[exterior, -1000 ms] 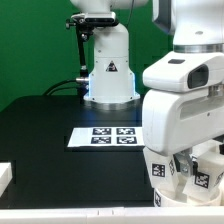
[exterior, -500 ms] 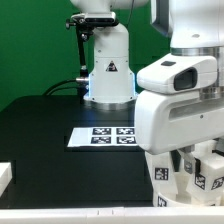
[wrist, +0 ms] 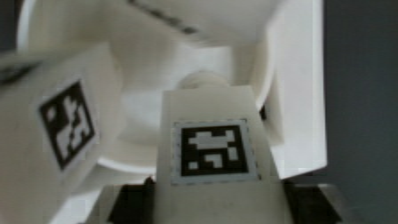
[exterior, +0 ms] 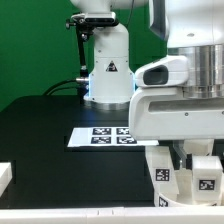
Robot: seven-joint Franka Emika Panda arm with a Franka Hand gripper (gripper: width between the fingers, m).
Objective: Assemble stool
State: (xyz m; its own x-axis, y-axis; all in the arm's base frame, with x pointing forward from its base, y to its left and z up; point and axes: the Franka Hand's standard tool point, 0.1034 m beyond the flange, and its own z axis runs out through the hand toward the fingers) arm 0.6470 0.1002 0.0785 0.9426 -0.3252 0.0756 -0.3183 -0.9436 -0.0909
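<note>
We see the robot's arm filling the exterior view's right, its white body bent low over the near edge of the black table point(exterior: 50, 125). Under it hangs the gripper point(exterior: 188, 170), mostly hidden by the white stool legs in front of it.

From the wrist view, the gripper point(wrist: 214, 190) has its two dark fingers point(wrist: 128, 203) pressed against either side of a chunky white stool leg point(wrist: 215, 140), whose black-and-white tag faces the camera. The jaws stand partway closed, flush against the leg's flanks with no gap showing, so we read it as gripped. A second tagged leg point(wrist: 71, 110) stands just beside the held one, close enough that little room is left between their edges. Behind both curves the pale rim of the round seat point(wrist: 169, 90), blurred by closeness.

In the exterior view, tagged white legs point(exterior: 205, 180) show directly beneath the gripper, by the table's near edge.

Away from the gripper, toward the exterior view's left, the marker board point(exterior: 100, 136) lies flat, well apart from the legs. The dark tabletop beyond it is open as far as the robot's base point(exterior: 108, 75). A small white block point(exterior: 5, 176) sits at the far left edge.
</note>
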